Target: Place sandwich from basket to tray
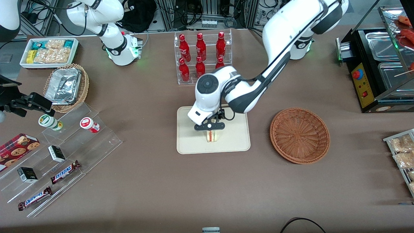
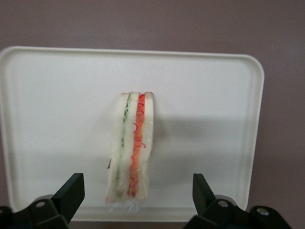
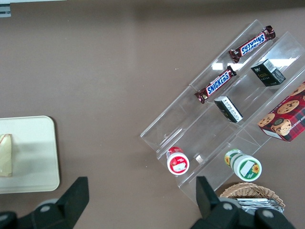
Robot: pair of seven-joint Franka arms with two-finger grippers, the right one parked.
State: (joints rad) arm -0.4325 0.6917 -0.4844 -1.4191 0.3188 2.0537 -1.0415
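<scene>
The sandwich (image 1: 212,136) stands on its edge on the cream tray (image 1: 190,142), near the middle of the tray, its orange-red and green filling stripes facing up. My left gripper (image 1: 212,130) hovers just above it, open. In the left wrist view the sandwich (image 2: 132,148) rests on the tray (image 2: 57,119) between the two black fingertips (image 2: 74,187), with wide gaps on both sides and no contact. The reddish-brown basket (image 1: 299,135) lies empty beside the tray, toward the working arm's end of the table. The right wrist view catches the tray's corner (image 3: 33,157) and the sandwich (image 3: 5,155).
A clear rack of red bottles (image 1: 202,55) stands farther from the front camera than the tray. Acrylic steps with snacks (image 1: 61,152), a lighter basket of foil containers (image 1: 66,87) and a white snack bin (image 1: 48,51) sit toward the parked arm's end. A black food warmer (image 1: 378,71) stands at the working arm's end.
</scene>
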